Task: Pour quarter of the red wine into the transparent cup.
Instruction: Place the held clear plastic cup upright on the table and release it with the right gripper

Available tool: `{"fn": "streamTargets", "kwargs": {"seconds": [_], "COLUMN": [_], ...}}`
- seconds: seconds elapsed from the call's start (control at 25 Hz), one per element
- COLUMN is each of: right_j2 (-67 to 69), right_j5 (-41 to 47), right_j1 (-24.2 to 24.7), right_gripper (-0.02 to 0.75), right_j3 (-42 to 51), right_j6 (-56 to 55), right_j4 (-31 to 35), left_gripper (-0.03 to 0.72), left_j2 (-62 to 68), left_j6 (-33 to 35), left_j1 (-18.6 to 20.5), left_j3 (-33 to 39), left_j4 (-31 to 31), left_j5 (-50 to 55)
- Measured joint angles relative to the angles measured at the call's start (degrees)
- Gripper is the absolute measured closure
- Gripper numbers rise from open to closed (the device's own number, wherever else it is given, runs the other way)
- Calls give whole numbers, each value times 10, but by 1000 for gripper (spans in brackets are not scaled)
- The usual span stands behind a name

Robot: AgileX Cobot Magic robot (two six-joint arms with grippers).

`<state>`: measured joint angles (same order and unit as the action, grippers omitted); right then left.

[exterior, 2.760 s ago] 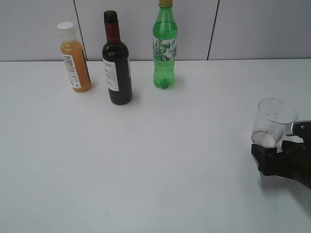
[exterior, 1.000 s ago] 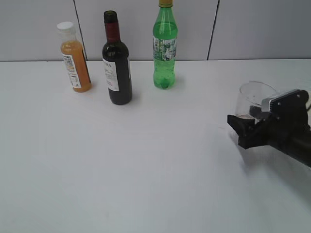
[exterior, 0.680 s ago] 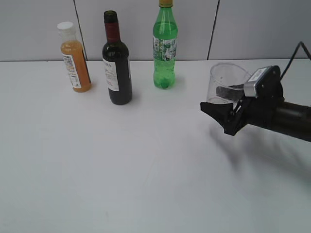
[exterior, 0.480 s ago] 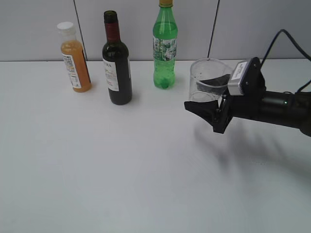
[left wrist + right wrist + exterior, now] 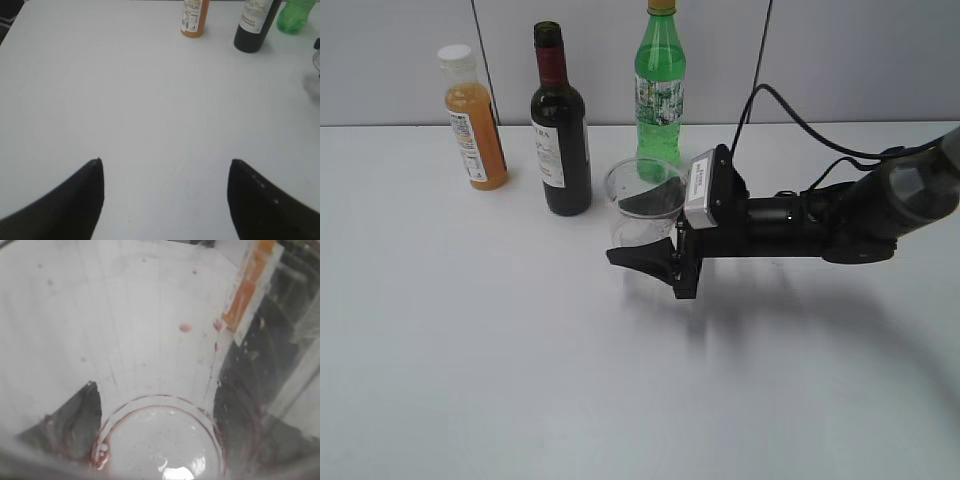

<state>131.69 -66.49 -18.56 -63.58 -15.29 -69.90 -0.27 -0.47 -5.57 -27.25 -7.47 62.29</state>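
Observation:
The red wine is in a small dark glass bottle (image 5: 559, 130) with a dark red neck foil and white label, upright at the back of the white table; it also shows in the left wrist view (image 5: 254, 25). My right gripper (image 5: 645, 228) is shut on the transparent cup (image 5: 643, 205) and holds it upright, just right of and in front of the wine bottle. The right wrist view looks down into the cup (image 5: 160, 390), which has faint red traces at its base. My left gripper (image 5: 165, 167) is open and empty over bare table.
An orange juice bottle (image 5: 473, 118) with a white cap stands left of the wine. A taller green plastic bottle (image 5: 660, 95) stands right of it, behind the cup. The table ends at a grey wall. A black cable (image 5: 790, 115) trails from the right arm.
My right gripper has carried the cup from the table's right edge leftward across the table to just in front of the wine bottle. The bottles have not moved.

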Motion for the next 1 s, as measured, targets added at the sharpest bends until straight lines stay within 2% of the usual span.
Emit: {"fn": "streamTargets", "kwargs": {"seconds": [0.16,0.44,1.0], "right_j2": [34,77,124], "right_j5": [0,1,16], "right_j1": [-25,-43,-47], "right_gripper": [188,188,188], "right_j3": [-57,-127,-174], "right_j6": [-26,-87,-148], "right_j4": [-41,-67,-143], "left_gripper": [104,104,104], "left_j2": [0,0,0], "left_j6": [0,0,0], "left_j1": [0,0,0], "left_j3": [0,0,0], "left_j4": [0,0,0], "left_j5": [0,0,0]}}
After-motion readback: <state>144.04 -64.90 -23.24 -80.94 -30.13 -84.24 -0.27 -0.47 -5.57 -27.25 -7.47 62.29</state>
